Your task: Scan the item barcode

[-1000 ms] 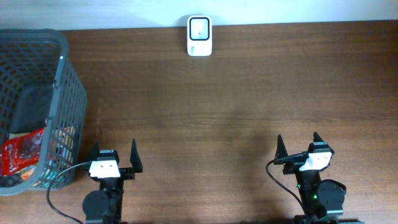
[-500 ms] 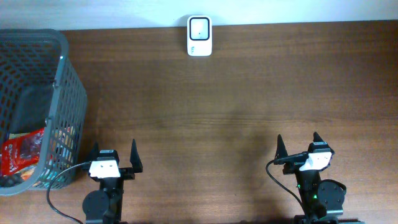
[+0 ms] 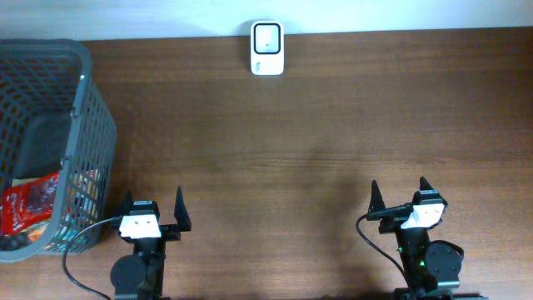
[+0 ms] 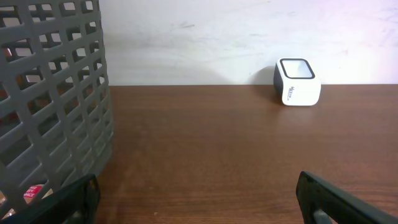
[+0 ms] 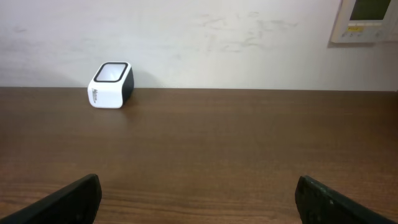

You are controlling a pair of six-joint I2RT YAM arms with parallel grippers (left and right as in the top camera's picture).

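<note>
Looks like a robot test bench staged as a shop checkout, not a real store. Evidence:
- countertop barcode scanner (image 3: 267, 37), white, at 12 o'clock on the surface (image 3: 333, 125), hard against the wall (image 5: 217, 37)
- grey plastic shopping basket (image 3: 82, 83) at 9 o'clock, with a red retail packet (image 3: 25, 208) inside
- left arm (image 3: 137, 267) and right arm (image 3: 429, 258) mounted at the 6 o'clock edge, cabling exposed
- dark wood-grain laminate top, office-desk type
- plain off-white painted wall, scuffed; a wall-mounted control panel (image 5: 367, 18) shows at about 1 o'clock in the right wrist view, its type not readable

So the room is lab or office and the props are retail.
</note>
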